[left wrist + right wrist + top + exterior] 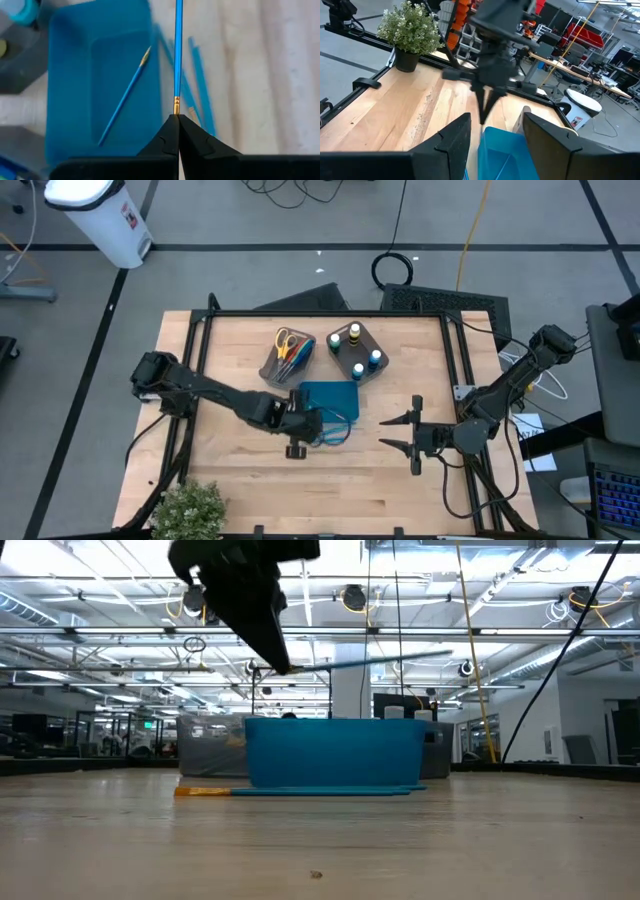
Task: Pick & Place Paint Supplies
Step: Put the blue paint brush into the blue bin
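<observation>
Thin blue brush (177,55) is pinched at its gold ferrule end by the left gripper (177,120), fingers clenched tight on it, no gap showing. Brush's long axis runs sideways out from the fingertips, crosswise to the gripper, shaft roughly level in the low view, held up above the tabletop. It sits over the near-right edge of the teal tray (327,402), so tray interior lies just to one side of the shaft, not under it. One blue brush (125,95) already lies inside the tray, diagonal; a few more blue brushes (200,85) lie on bare wood just beside the tray's edge, approx parallel to the held one. Judgement: next move is a short sideways shift toward tray centre, then release; watch the long shaft clearing the tray wall, since it could bridge the rim. Left arm is clearly the nearer. Right gripper (412,430) hangs well apart on open wood, fingers spread, holding nothing. Bins w/ scissors (288,342) and paint bottles (355,348) sit beyond the tray; open table on the near side.
</observation>
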Robot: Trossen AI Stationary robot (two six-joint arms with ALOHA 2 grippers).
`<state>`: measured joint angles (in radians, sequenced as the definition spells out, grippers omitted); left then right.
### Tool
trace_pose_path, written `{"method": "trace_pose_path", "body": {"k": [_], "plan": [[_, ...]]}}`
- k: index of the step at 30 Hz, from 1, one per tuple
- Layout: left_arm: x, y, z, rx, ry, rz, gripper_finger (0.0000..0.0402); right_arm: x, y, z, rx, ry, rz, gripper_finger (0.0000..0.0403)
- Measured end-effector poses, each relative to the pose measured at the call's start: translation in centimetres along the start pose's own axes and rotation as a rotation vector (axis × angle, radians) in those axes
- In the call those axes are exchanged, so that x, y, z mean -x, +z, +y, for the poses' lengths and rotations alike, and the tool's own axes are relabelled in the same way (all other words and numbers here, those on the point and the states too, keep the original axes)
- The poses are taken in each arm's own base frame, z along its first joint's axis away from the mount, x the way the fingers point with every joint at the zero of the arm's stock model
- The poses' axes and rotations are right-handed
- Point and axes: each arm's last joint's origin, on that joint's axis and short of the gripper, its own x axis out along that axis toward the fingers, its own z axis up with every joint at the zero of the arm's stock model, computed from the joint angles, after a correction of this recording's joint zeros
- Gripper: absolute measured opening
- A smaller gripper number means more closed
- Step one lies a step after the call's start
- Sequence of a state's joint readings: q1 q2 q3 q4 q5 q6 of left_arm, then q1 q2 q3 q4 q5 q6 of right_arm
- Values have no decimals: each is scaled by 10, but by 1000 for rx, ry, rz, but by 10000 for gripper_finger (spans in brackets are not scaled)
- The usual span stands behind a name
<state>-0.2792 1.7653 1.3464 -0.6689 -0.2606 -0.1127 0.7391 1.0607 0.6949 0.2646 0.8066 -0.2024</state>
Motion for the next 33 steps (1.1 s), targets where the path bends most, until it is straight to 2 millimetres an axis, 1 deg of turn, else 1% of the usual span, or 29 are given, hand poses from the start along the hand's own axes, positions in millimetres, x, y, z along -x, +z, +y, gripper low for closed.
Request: {"method": "trace_pose_path", "body": {"k": [4,9,14,20,27,33], "plan": [[-5,-2,20,40,7,50,1,0,0,0,0,0,0,171],[-9,-3,40,85,32,70,1,0,0,0,0,0,0,171],[-13,-6,58,126,48,96,1,0,0,0,0,0,0,171],[-20,-14,75,169,57,129,0,0,0,0,0,0,0,171],[-27,-19,85,200,68,121,0,0,0,0,1,0,0,171],[-33,-22,83,202,44,103,0,0,0,0,3,0,0,171]]}}
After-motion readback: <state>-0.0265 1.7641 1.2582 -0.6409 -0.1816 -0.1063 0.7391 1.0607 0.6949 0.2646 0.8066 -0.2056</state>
